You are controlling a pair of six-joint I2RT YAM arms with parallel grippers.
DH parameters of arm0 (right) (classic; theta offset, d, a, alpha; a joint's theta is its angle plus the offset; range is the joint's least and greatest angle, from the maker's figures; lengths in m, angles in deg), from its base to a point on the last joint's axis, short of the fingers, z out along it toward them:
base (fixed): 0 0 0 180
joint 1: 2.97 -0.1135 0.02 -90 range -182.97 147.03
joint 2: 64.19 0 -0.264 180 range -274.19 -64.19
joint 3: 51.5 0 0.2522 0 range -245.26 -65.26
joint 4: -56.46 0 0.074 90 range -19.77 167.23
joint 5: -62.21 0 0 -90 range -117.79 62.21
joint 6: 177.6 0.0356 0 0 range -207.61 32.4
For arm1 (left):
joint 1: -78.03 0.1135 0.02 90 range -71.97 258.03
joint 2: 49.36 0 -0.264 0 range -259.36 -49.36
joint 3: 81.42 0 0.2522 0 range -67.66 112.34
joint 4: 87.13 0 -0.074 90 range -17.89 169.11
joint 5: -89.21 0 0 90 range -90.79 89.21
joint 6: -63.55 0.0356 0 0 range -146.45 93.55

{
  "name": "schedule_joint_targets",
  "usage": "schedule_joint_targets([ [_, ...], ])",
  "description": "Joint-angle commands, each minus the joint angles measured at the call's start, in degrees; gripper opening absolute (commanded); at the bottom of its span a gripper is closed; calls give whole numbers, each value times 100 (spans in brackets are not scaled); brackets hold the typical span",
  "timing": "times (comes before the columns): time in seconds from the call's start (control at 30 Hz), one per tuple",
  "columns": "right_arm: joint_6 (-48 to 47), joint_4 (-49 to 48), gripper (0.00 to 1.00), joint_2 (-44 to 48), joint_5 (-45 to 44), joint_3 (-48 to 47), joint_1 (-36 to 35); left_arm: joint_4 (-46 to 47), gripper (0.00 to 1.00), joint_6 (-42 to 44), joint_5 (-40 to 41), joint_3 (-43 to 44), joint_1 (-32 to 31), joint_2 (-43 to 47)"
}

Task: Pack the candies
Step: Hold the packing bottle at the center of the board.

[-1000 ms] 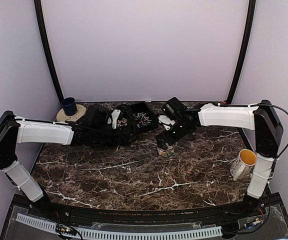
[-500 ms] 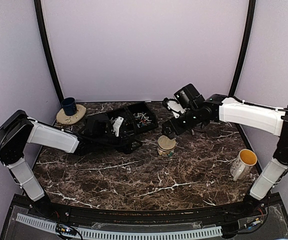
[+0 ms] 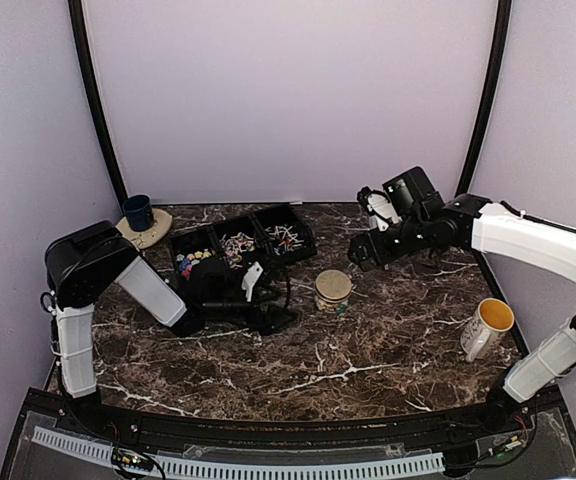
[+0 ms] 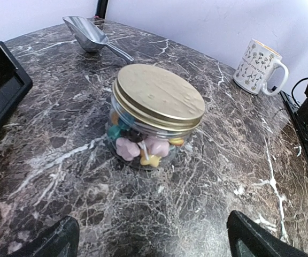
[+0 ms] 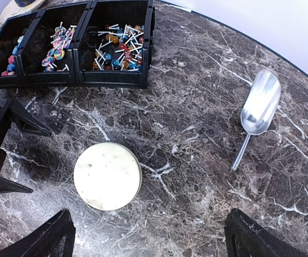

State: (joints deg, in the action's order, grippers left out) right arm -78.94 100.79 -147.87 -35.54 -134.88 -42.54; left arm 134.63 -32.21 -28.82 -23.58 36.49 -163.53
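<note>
The candies lie in a black three-part tray [image 5: 78, 75]: stick lollipops [image 5: 119, 51], swirled ones [image 5: 56, 45] and small coloured sweets [image 5: 10, 60]. More candies [image 4: 142, 149], pink, yellow and green, show through a glass jar [image 3: 333, 291] shut with a round tan lid [image 4: 159, 98]. My left gripper [image 3: 280, 305] stands open just left of the jar, low over the table, nothing between its fingers [image 4: 49, 242]. Up and right of the jar, the right gripper [image 3: 361, 255] hangs open and empty, looking down on the lid [image 5: 107, 175].
A metal scoop [image 5: 258, 110] lies on the marble right of the jar. A white patterned mug [image 3: 488, 326] stands near the right edge. A blue cup [image 3: 138, 212] sits on a tan disc at the back left, by the tray's end.
The right arm has drawn away from the jar and tray. The left gripper moved down and toward the jar, uncovering the tray. The right arm pulled up and to the right. Both grippers stayed open.
</note>
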Motion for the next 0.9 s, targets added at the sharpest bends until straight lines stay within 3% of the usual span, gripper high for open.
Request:
schedule_joint_targets([
  [0.0,85,-73,98,136,-98,172,45,903,99,160,-610,254,-53,-364],
  [0.13,464,-511,97,313,-231,613,165,863,99,188,-734,537,-63,-708],
  [0.37,1067,-1587,97,273,1158,1129,791,510,99,493,-682,955,-188,-1061],
  [0.47,1234,-1999,100,85,1783,1206,1045,324,94,612,-553,1140,-241,-1202],
  [0.6,1497,-2652,96,-201,2668,1283,1325,311,93,960,-258,1297,-363,-1414],
  [0.87,1775,-3046,92,-1074,3393,1021,1479,807,94,901,46,1652,-474,-2028],
])
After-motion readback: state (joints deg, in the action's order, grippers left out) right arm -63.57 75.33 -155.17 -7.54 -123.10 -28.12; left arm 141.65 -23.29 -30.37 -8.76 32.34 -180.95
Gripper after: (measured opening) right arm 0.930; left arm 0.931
